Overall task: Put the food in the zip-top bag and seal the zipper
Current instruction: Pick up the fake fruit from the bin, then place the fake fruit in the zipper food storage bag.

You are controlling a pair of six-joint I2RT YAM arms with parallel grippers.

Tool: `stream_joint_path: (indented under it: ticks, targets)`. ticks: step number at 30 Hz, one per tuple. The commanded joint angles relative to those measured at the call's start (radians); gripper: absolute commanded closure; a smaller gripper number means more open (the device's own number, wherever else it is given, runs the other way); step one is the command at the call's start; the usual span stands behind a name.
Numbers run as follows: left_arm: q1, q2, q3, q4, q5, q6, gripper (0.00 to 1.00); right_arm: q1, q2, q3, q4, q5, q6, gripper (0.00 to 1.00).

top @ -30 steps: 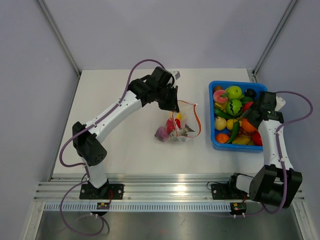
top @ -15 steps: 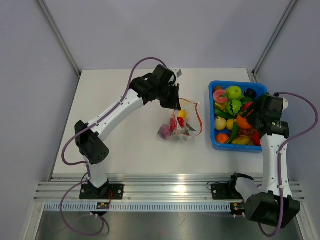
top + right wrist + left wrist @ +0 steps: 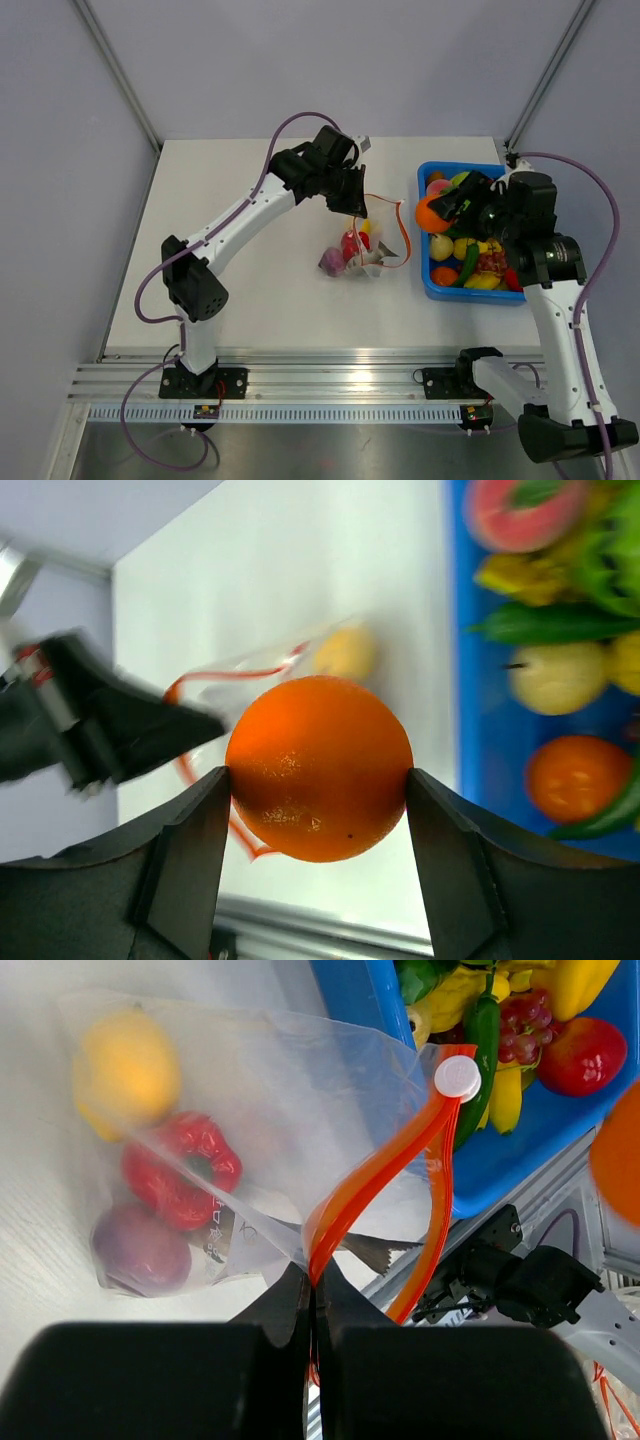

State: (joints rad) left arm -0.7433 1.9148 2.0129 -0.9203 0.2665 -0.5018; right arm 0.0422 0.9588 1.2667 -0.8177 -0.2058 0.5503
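Note:
The clear zip-top bag (image 3: 362, 248) lies mid-table with its mouth held open; it holds a yellow, a red and a purple toy food (image 3: 180, 1165). Its orange-red zipper (image 3: 375, 1175) loops up to a white slider (image 3: 457, 1077). My left gripper (image 3: 352, 207) is shut on the zipper strip, pinching it between its fingertips (image 3: 316, 1282). My right gripper (image 3: 436, 211) is shut on an orange toy fruit (image 3: 318, 768), held in the air over the blue bin's left edge, right of the bag. The orange also shows in the top view (image 3: 432, 213).
A blue bin (image 3: 430, 280) at the right holds several more toy fruits and vegetables. The aluminium rail (image 3: 330, 385) runs along the table's near edge. The enclosure posts stand at the back corners.
My right gripper has risen out of the bin with the orange and moved left toward the bag. My left gripper has kept hold of the zipper, the bag mouth still open.

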Motion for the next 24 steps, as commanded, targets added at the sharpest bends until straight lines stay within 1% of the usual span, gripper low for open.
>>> stream_joint_path:
  ticks: [1, 2, 3, 6, 9, 12, 13, 17, 19, 20, 21, 23, 24]
  targets:
    - [-0.004, -0.003, 0.055, 0.023, 0.039, 0.011, 1.0, 0.154, 0.02, 0.045, 0.06, 0.035, 0.094, 0.66]
    - [-0.004, -0.003, 0.055, 0.021, 0.039, 0.009, 1.0, 0.189, 0.038, 0.039, 0.096, 0.051, 0.109, 0.66]
    - [-0.004, -0.003, 0.053, 0.02, 0.037, 0.009, 1.0, 0.268, 0.05, 0.03, 0.112, 0.101, 0.126, 0.66]
    - [-0.004, -0.01, 0.05, 0.015, 0.039, 0.011, 1.0, 0.369, 0.106, 0.03, 0.147, 0.157, 0.143, 0.66]
    - [-0.004, -0.022, 0.037, 0.015, 0.039, 0.014, 1.0, 0.415, 0.155, 0.022, 0.195, 0.184, 0.154, 0.66]
    - [-0.004, -0.036, 0.02, 0.021, 0.051, 0.016, 1.0, 0.43, 0.198, 0.019, 0.216, 0.2, 0.158, 0.65]
    - [-0.002, -0.04, 0.017, 0.026, 0.063, 0.016, 1.0, 0.436, 0.205, 0.01, 0.225, 0.242, 0.16, 0.65]
    - [-0.002, -0.056, 0.001, 0.046, 0.115, 0.005, 1.0, 0.441, 0.25, -0.026, 0.235, 0.311, 0.154, 0.64]
    - [-0.001, -0.066, -0.012, 0.075, 0.164, -0.007, 1.0, 0.443, 0.267, -0.049, 0.245, 0.328, 0.152, 0.59]
    - [-0.001, -0.069, -0.016, 0.087, 0.178, -0.014, 1.0, 0.444, 0.279, -0.052, 0.249, 0.333, 0.152, 0.51]
    - [-0.001, -0.074, -0.016, 0.101, 0.189, -0.023, 1.0, 0.447, 0.284, -0.053, 0.252, 0.336, 0.151, 0.37]
    - [0.001, -0.074, -0.013, 0.104, 0.217, -0.027, 1.0, 0.45, 0.293, -0.052, 0.247, 0.333, 0.143, 0.25]
    - [0.001, -0.073, -0.013, 0.11, 0.223, -0.032, 1.0, 0.449, 0.291, -0.05, 0.246, 0.333, 0.14, 0.22]
